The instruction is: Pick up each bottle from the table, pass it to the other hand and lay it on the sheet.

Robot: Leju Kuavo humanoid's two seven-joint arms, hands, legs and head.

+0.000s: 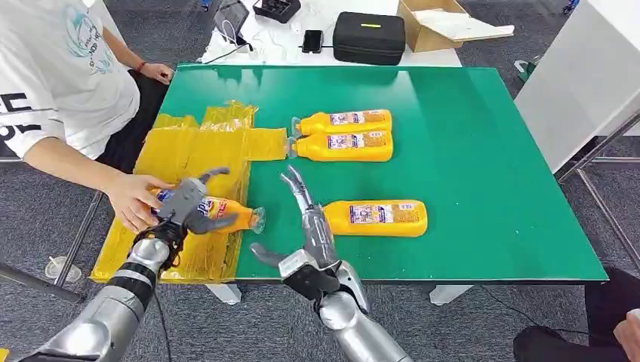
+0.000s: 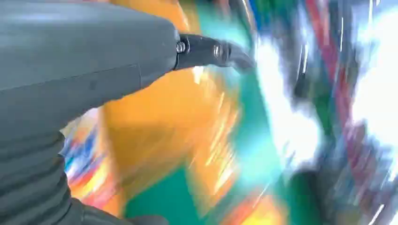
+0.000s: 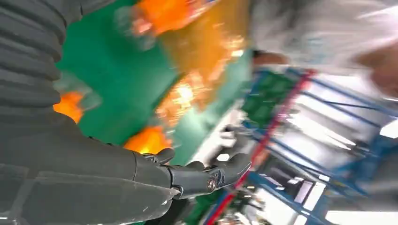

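An orange bottle (image 1: 230, 213) lies on the yellow sheet (image 1: 200, 147) at the table's front left, its cap pointing right. My left hand (image 1: 187, 202) moves just above it with the thumb lifted clear and the fingers spread. A person's hand (image 1: 134, 200) holds the bottle's base. My right hand (image 1: 306, 215) hovers open over the front edge of the green table (image 1: 468, 151), fingers stretched forward. Just right of it lies a second bottle (image 1: 377, 218). Two more bottles (image 1: 344, 121) (image 1: 344, 146) lie side by side further back. Both wrist views are blurred; the left thumb (image 2: 211, 51) sticks straight out.
A person in a white shirt (image 1: 64, 68) sits at the table's left side, an arm reaching over the sheet. Behind the green table stand a black case (image 1: 370, 36), a cardboard box (image 1: 445, 23) and a phone (image 1: 312, 40). A white cabinet (image 1: 581, 83) stands to the right.
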